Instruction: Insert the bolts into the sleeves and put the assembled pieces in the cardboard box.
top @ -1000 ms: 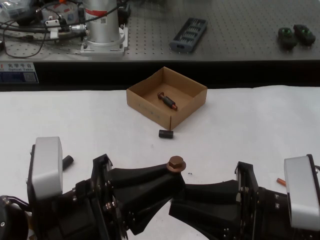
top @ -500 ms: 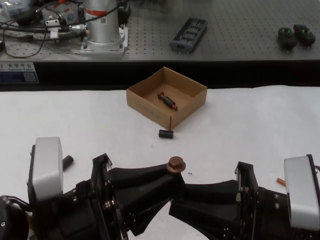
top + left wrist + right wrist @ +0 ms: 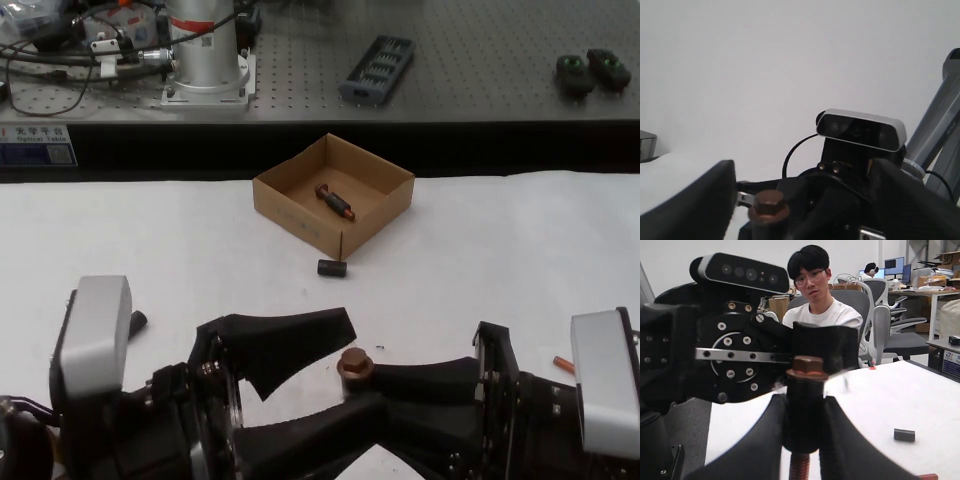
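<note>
My right gripper (image 3: 802,427) is shut on a black sleeve (image 3: 802,412) with a copper bolt (image 3: 807,366) standing through it, head up. In the high view this piece (image 3: 353,365) hangs low over the front of the bench. My left gripper (image 3: 802,200) is open, with one finger on each side of the bolt head (image 3: 769,202) and touching nothing. The cardboard box (image 3: 300,225) stands farther back at the centre, with one assembled piece (image 3: 336,202) lying inside. A loose black sleeve (image 3: 332,268) lies just in front of the box.
Another black sleeve (image 3: 138,320) lies on the white cloth at the left, beside the left arm. An orange bolt (image 3: 563,363) lies at the right near the right arm. Behind the cloth is a perforated metal bench with a metal post (image 3: 205,45) and a black tool tray (image 3: 377,68).
My left gripper has opened and let go of the bolt head; its upper finger swung back. The bolt in its sleeve now sits slightly lower, still held by the right gripper.
</note>
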